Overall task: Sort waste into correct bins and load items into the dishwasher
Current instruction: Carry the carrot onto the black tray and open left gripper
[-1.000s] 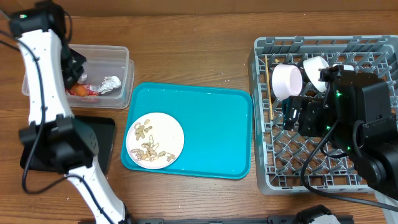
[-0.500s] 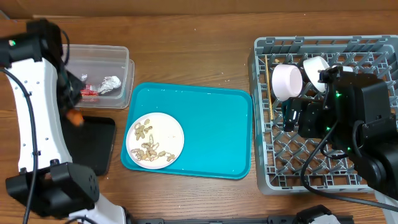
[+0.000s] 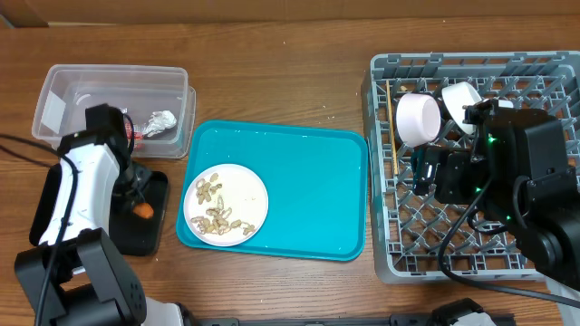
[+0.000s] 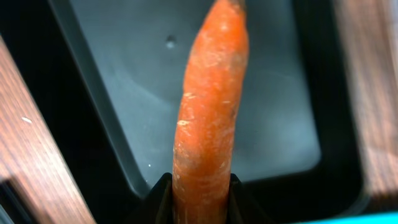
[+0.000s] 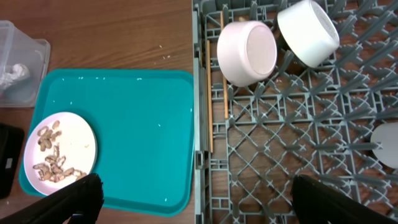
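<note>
My left gripper (image 3: 138, 201) is shut on the small orange carrot (image 3: 142, 210) and holds it just above the shallow black tray (image 3: 149, 237). In the left wrist view the carrot (image 4: 208, 112) stands out between the fingers (image 4: 200, 199) over the tray floor (image 4: 124, 74). The clear tub (image 3: 72, 91) holds the silver foil ball (image 3: 161, 121) and the red wrapper (image 3: 134, 132). My right gripper (image 5: 199, 202) is open and empty over the grey dish rack (image 3: 381, 163). The rack holds two bowls (image 3: 418, 118) (image 3: 460, 95) and the chopsticks (image 5: 210, 93).
A white plate (image 3: 246, 195) with peanut scraps (image 3: 216, 220) sits at the left of the large teal tray (image 3: 308, 190), between the bins and the rack. Another white dish (image 5: 385, 144) stands at the rack's right side.
My left arm has carried the carrot from the clear tub toward the front and now holds it low over the black tray. The right arm has not moved.
</note>
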